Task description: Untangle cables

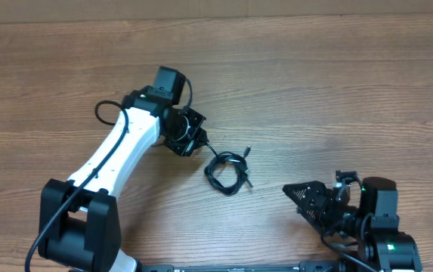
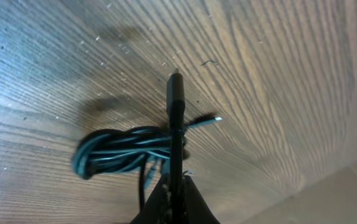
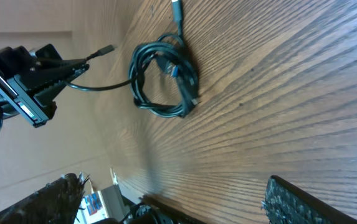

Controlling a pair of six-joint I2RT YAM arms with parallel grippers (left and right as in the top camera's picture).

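Observation:
The cables [image 1: 227,171] lie as one tangled black coil on the wooden table [image 1: 314,91], right of centre. My left gripper [image 1: 199,140] is shut on one cable end just left of the coil. In the left wrist view the left gripper [image 2: 176,188] pinches that cord, and its plug [image 2: 175,93] sticks out past the fingertips above the coil [image 2: 119,154]. My right gripper [image 1: 301,201] stands open near the front right, apart from the coil. The right wrist view shows its fingers [image 3: 299,200] spread wide, the coil [image 3: 164,81] ahead of them, and a taut strand running to the left gripper [image 3: 63,71].
The white left arm [image 1: 118,151] slants across the front left with its own thicker black wiring [image 1: 106,109]. The right arm's base [image 1: 382,227] sits at the front right corner. The table's front edge runs just below both arms.

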